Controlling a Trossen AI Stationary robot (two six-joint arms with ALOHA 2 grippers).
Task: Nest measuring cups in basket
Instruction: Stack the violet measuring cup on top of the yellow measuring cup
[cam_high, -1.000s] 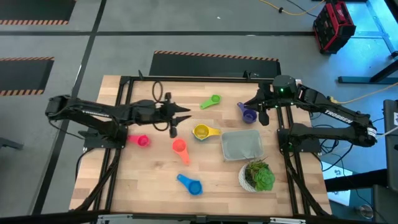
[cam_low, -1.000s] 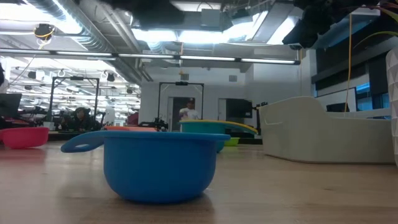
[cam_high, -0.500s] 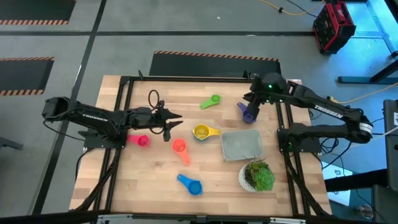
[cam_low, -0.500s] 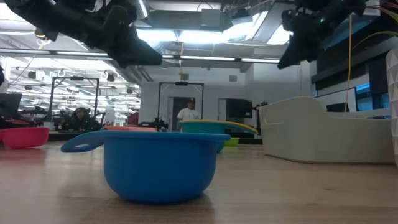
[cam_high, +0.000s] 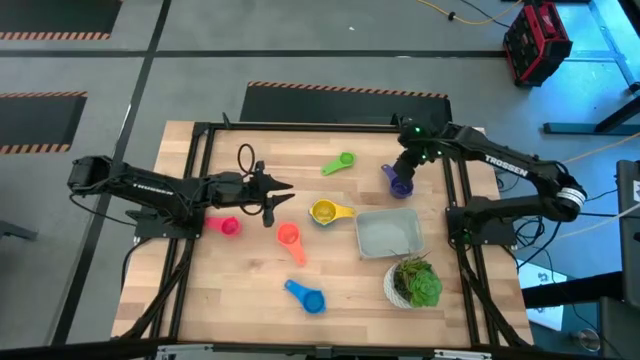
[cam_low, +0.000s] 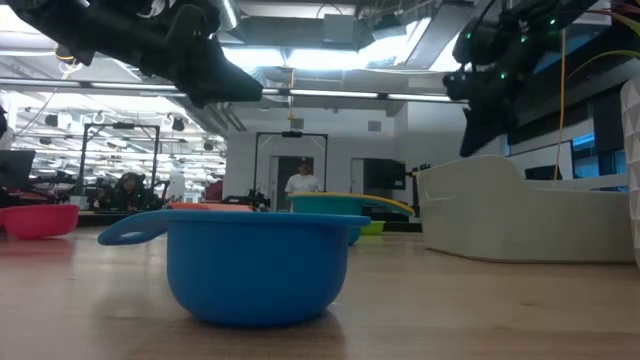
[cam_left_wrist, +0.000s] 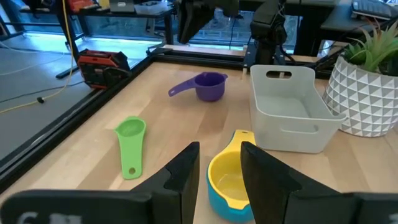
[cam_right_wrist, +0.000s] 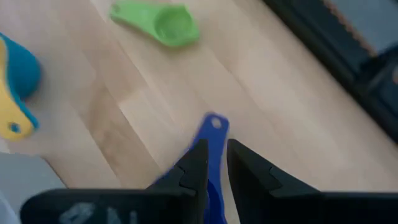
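Measuring cups lie spread on the wooden table: green (cam_high: 340, 163), purple (cam_high: 398, 182), a yellow one sitting inside a teal one (cam_left_wrist: 229, 180), pink (cam_high: 229, 226), salmon (cam_high: 289, 236) and blue (cam_high: 308, 297). The grey basket (cam_high: 388, 232) stands at the right with nothing in it. My right gripper (cam_high: 403, 168) hangs above the purple cup, tipped downward, its fingers a narrow gap apart; the cup's handle (cam_right_wrist: 214, 132) shows through that gap, below it. My left gripper (cam_high: 288, 193) is open and nearly level above the table, left of the yellow cup.
A white pot with a green plant (cam_high: 413, 283) stands near the basket's near right corner. A black frame (cam_high: 200, 180) runs along the table's left, far and right edges. A black cable loop (cam_high: 247, 158) sticks out from my left arm.
My right gripper has swung toward the table's far edge and come down over the purple cup, tipping steeply downward. My left gripper dropped lower and drew back slightly toward the left edge, then kept still. No cup has moved.
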